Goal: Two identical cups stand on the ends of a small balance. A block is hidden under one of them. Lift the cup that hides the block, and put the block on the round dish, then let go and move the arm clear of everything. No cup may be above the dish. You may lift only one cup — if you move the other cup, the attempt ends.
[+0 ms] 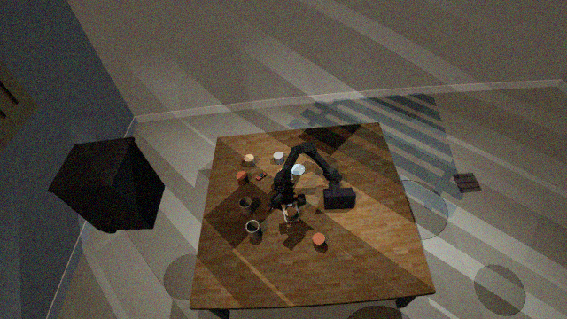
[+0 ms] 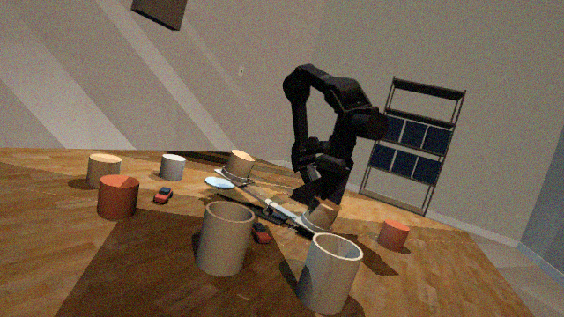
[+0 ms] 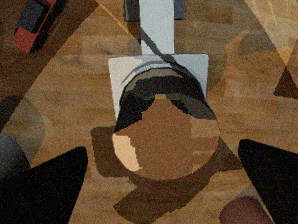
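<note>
The tan cup point(image 1: 291, 214) point(image 2: 322, 215) point(image 3: 167, 142) at the near end of the balance point(image 2: 282, 209) point(image 3: 157, 30) stands upside down on its end plate, and that end sits lower. My gripper point(image 1: 288, 205) point(image 2: 321, 197) point(image 3: 164, 151) is open and empty just above this cup, with one finger out to each side of it in the wrist view. The other tan cup point(image 2: 240, 164) stands on the raised far end; the arm hides it in the top view. The round dish point(image 1: 299, 169) point(image 2: 218, 183) is pale blue and bare, beside the far end. No block is visible.
Two open grey cups point(image 1: 252, 228) point(image 2: 226, 242) and a red toy car point(image 2: 261, 233) point(image 3: 36, 25) stand beside the balance. An orange cylinder point(image 1: 319, 239) point(image 2: 394, 235) lies beyond the near end. Several cylinders and another car point(image 1: 260, 176) point(image 2: 163, 195) are farther off.
</note>
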Motion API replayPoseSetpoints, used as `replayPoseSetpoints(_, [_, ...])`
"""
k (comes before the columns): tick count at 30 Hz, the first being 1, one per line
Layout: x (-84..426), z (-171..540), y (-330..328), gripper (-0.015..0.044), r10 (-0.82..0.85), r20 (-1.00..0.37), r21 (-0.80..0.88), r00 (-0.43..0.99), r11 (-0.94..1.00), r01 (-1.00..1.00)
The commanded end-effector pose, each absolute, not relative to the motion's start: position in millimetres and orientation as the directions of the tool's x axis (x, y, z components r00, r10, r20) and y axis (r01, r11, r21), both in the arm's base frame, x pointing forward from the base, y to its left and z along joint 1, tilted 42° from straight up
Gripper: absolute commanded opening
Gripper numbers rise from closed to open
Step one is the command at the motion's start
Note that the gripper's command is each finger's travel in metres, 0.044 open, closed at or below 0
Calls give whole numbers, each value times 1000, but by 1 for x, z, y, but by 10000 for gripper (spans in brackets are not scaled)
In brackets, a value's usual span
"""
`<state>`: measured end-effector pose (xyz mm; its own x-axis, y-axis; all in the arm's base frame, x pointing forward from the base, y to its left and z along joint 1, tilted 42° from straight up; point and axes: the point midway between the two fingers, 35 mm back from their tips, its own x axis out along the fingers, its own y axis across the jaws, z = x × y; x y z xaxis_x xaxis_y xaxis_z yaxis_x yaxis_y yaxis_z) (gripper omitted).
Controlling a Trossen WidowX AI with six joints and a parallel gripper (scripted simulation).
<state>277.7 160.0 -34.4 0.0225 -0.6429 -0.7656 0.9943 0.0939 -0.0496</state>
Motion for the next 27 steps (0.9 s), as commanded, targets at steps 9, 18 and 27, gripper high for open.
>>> replayPoseSetpoints(9, [277, -52, 144, 440, -653, -757, -65, 15, 99, 993])
replayPoseSetpoints(18, [277, -63, 134, 440, -654, -757, -65, 15, 99, 993])
replayPoseSetpoints(27, [277, -73, 124, 440, -655, -756, -64, 16, 98, 993])
